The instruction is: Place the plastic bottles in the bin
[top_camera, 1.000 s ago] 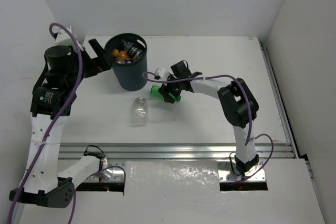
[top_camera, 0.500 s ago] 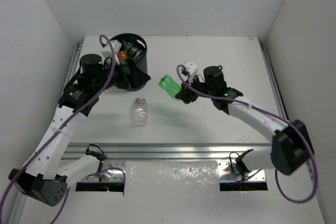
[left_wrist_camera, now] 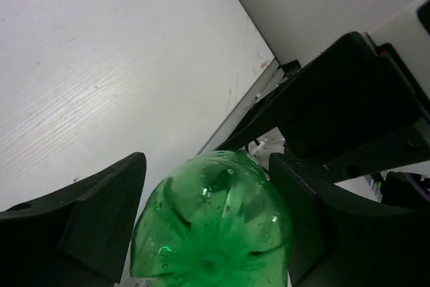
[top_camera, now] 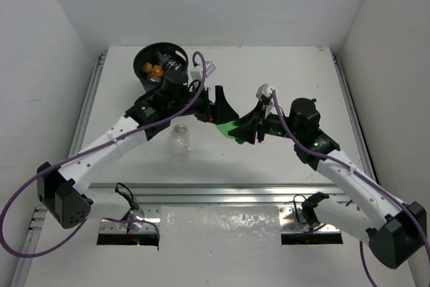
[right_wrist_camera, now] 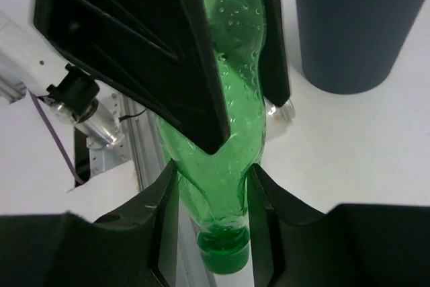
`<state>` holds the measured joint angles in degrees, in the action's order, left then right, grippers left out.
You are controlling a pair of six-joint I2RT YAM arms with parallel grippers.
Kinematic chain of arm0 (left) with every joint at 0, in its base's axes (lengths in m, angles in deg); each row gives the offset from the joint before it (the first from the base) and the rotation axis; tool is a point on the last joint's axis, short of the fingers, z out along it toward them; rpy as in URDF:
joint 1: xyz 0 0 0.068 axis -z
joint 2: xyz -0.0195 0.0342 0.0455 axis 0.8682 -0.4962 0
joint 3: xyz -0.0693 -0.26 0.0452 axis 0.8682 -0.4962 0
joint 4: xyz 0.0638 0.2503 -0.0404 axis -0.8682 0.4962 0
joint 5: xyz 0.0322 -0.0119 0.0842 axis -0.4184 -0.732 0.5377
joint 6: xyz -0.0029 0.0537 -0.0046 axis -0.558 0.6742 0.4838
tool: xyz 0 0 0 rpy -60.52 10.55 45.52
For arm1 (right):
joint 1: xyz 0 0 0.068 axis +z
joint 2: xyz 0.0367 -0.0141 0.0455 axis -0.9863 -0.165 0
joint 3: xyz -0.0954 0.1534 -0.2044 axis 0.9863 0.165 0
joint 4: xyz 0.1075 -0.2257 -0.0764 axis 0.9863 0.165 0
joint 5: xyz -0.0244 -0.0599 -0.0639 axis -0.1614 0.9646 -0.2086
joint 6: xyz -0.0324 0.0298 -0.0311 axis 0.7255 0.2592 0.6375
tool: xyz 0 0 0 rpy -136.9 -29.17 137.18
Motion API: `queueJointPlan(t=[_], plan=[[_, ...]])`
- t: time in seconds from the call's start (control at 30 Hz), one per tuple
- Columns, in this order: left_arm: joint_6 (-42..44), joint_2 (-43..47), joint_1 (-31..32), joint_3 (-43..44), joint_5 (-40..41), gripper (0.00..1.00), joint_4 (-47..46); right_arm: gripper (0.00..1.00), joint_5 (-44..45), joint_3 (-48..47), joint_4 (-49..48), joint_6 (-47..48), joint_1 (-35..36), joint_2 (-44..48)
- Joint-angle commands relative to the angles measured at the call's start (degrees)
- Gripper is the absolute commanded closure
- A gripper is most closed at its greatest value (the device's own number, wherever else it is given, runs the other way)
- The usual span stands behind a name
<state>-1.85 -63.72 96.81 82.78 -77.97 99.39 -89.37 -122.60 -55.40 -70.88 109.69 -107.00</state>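
A green plastic bottle [top_camera: 232,128] hangs above the table's middle, between both arms. My right gripper [top_camera: 252,129] is shut on it just above the cap, seen close up in the right wrist view [right_wrist_camera: 213,169]. My left gripper [top_camera: 222,115] is closing on the bottle's base end [left_wrist_camera: 215,233], a finger at each side [left_wrist_camera: 207,166]. A plain clear bottle [top_camera: 179,140] lies on the table under the left arm. The dark bin [top_camera: 176,50] stands at the back left, with orange bottles [top_camera: 153,70] and a black-labelled clear one [top_camera: 171,64] inside.
The bin's outer wall [right_wrist_camera: 349,25] rises just beyond the held bottle in the right wrist view. A metal rail [top_camera: 235,193] runs along the table's near edge. White walls close in the table on the left, back and right.
My left arm has swung from beside the bin to the green bottle and its jaws are closing round the base. The right arm has shifted with the bottle slightly nearer and to the right.
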Motion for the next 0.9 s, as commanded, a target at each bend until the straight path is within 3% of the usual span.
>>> queueJointPlan(t=[0.0,0.03,0.07,0.13,0.17,0.27,0.3,0.47,0.57,0.7,0.77,0.87], plan=[[-1.1,-0.9,1.0,3.5,0.7,0.33,-4.7,0.79,-2.6,-0.1,-4.6,-1.0,0.3,2.8],[-1.7,-1.1,1.0,4.3,0.8,0.90,-4.4,0.71,-1.4,-0.1,-4.1,-1.5,0.3,2.9],[-1.8,-1.1,1.0,4.9,1.5,1.00,-3.8,0.61,0.6,-0.1,-3.6,-2.0,0.3,3.1],[-1.4,-1.0,1.0,6.3,4.7,1.00,-1.9,0.07,6.7,0.3,-1.6,-2.6,0.3,3.9],[-0.9,-1.1,0.8,8.7,6.9,1.00,1.4,0.01,8.8,0.3,-0.7,-2.9,0.3,4.1],[-0.5,-2.3,-2.4,16.1,18.6,1.00,11.2,0.01,17.8,0.2,3.9,-5.3,0.3,5.1],[-0.7,-2.7,-6.5,18.0,25.4,1.00,13.9,0.01,19.0,0.1,5.7,-6.1,0.3,5.2],[0.1,-7.7,-20.9,31.6,37.4,1.00,22.9,0.01,22.3,-1.0,11.4,-6.9,0.3,4.0],[1.7,-16.6,-25.6,45.0,41.1,1.00,30.1,0.01,22.3,-0.3,12.4,-6.3,0.3,3.8],[4.2,-32.8,-26.8,65.6,41.7,1.00,41.5,0.01,22.6,-0.2,13.1,-6.4,0.3,2.5],[4.2,-38.1,-27.0,70.1,40.4,0.95,45.0,0.01,22.4,-0.1,12.9,-6.4,0.3,1.4],[4.3,-38.9,-26.9,66.4,40.0,0.83,44.0,0.01,22.0,-1.6,14.1,-6.3,0.3,-1.4]])
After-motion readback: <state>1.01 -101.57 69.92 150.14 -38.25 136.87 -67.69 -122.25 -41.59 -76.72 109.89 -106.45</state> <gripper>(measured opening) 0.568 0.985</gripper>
